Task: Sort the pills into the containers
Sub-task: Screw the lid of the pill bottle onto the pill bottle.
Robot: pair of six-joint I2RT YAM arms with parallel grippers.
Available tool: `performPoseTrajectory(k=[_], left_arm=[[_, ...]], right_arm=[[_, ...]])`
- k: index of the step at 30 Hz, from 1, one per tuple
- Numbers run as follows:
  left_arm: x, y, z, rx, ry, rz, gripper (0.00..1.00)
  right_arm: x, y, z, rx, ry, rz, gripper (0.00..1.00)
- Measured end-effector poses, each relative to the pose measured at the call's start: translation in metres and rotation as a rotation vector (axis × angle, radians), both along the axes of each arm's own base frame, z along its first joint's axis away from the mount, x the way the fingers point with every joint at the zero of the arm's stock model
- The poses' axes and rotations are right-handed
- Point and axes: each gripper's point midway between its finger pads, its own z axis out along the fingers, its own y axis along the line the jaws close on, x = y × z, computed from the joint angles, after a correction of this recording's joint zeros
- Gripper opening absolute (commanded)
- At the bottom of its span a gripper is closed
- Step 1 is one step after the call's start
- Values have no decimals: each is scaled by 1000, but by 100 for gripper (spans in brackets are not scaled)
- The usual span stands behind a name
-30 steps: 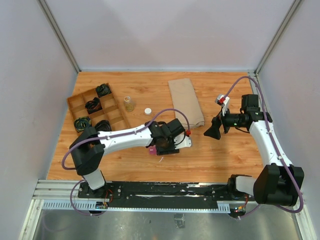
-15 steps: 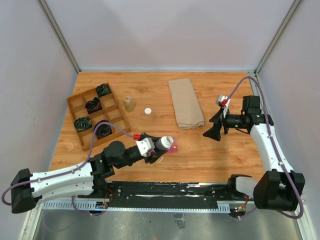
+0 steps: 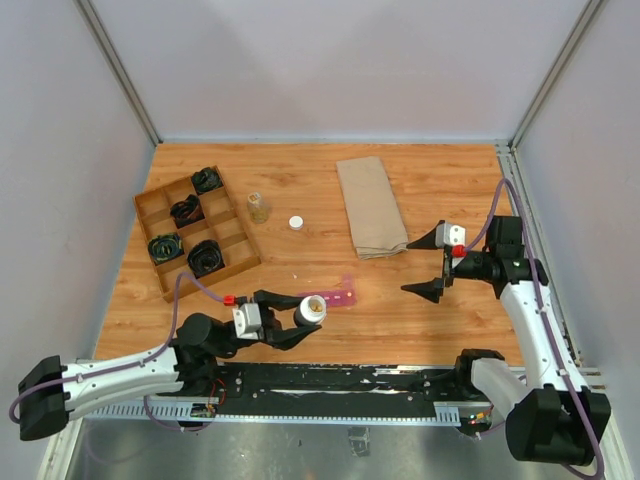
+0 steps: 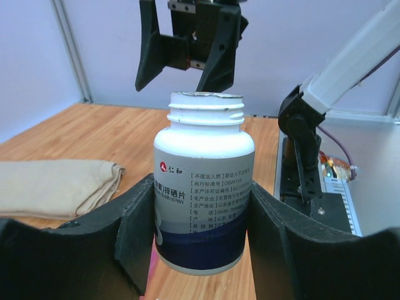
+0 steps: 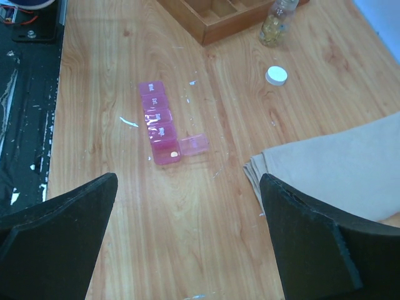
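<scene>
The containers (image 5: 158, 122) form a magenta-pink strip lying on the wood; the strip (image 3: 338, 298) sits mid-table. Its end compartment has the lid (image 5: 194, 144) flipped open, and one pale pill (image 5: 174, 153) lies inside. My left gripper (image 3: 305, 318) is shut on an uncapped white pill bottle (image 3: 312, 308), held just left of the strip. In the left wrist view the bottle (image 4: 204, 187) stands upright between the black fingers of my left gripper (image 4: 203, 215). My right gripper (image 3: 418, 266) hangs open and empty to the right of the strip, its jaws wide in the right wrist view (image 5: 187, 187).
A wooden divided tray (image 3: 240, 262) with black items sits at the left. A small clear bottle (image 3: 259, 207) and a white cap (image 3: 296, 222) lie behind the strip. A folded beige cloth (image 3: 372, 205) lies at the back right, close to the right gripper.
The left arm has drawn back toward the near edge, carrying the bottle off the strip and bringing it upright. The right gripper has turned and shifted slightly nearer.
</scene>
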Motion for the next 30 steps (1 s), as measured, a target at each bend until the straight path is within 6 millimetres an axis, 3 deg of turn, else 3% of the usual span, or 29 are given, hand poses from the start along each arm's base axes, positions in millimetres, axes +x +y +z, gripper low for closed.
performPoseTrajectory(k=[7,11,16,22,30], left_arm=[[6,20,23,-114,-35,72,13],[16,28,30,-151,-25,122,11],[31,30,25,-142,11,161,3],[34,20,2,-71,74,128,1],[28,28,21,-152,86,114,0]], right_arm=[[10,13,-2,-27,-35,84,99],[24,25,1,-65,-48,155,99],[39,47,0,-128,-67,246,99],[51,74,-15,-220,-62,335,99],[95,105,-21,-283,-87,375,99]])
